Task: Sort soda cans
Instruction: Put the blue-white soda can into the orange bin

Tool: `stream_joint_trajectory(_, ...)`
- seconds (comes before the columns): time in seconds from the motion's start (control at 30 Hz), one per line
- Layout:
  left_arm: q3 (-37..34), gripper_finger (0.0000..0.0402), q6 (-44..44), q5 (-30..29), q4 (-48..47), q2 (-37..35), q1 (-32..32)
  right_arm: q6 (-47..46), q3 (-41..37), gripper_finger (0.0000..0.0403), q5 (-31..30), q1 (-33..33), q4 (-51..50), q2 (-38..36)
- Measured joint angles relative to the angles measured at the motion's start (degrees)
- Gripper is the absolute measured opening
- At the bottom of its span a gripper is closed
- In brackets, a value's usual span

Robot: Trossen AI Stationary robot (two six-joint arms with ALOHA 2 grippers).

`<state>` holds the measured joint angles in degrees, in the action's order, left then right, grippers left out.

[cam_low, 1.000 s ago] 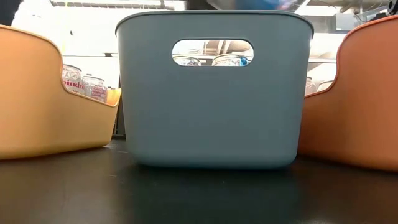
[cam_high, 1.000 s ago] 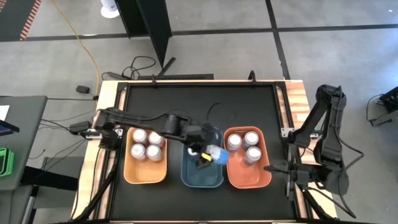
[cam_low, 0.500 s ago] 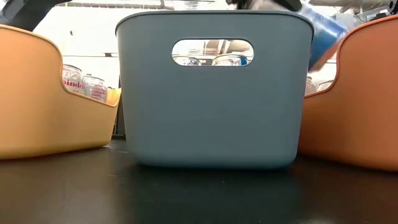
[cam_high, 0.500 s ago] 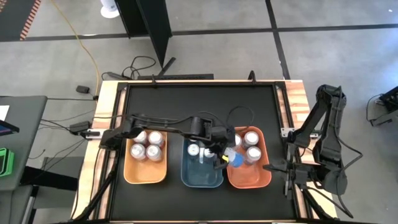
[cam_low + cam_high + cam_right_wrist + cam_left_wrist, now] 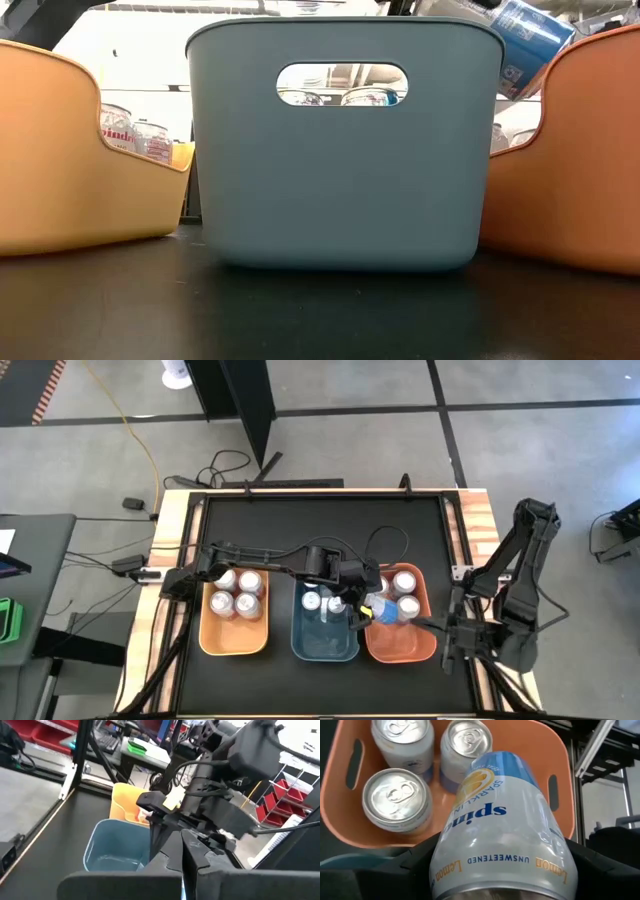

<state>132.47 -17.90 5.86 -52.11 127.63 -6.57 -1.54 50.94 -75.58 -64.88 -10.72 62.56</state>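
Light was bright and even from above, throwing only soft shadows on the matte black table point(image 5: 320, 530). Shiny silver can tops point(image 5: 397, 795) caught mild glare. The room behind the blue plastic bin point(image 5: 345, 200) looked overexposed and washed out.

The right gripper point(image 5: 186, 851) — fingers pressed together — fills the lower frame; beyond it, centre-left, a blue bin point(image 5: 114, 847) and an orange bin point(image 5: 126, 800).
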Motion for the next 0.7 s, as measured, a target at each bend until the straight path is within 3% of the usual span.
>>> stream_joint_trajectory(0.17, 0.0, 0.0294, -1.6, -0.2, -1.5, 0.0, 0.0, -1.8, 0.0, 0.0055, 2.2, 4.2, 0.0, 2.1)
stream_joint_trajectory(0.27, 0.0, 0.0294, -1.8, -1.3, -2.0, 0.0, -0.1, -4.3, 0.0, 0.0113, 3.7, 6.0, 0.2, 2.7)
stream_joint_trajectory(0.5, 0.0, 0.0294, -2.9, -2.1, -2.6, 0.0, -0.2, -10.5, 0.0, 0.0290, 7.3, 6.9, -0.1, 7.5)
stream_joint_trajectory(0.6, 0.0, 0.0294, -2.2, -2.0, -2.9, 0.0, -0.2, -10.8, 0.0, 0.0336, 7.4, 8.7, 0.0, 9.9)
stream_joint_trajectory(0.7, 0.0, 0.0294, -1.6, -2.0, -2.9, 0.0, -0.2, -14.2, 0.0, 0.0354, 8.8, 11.8, -0.9, 10.6)
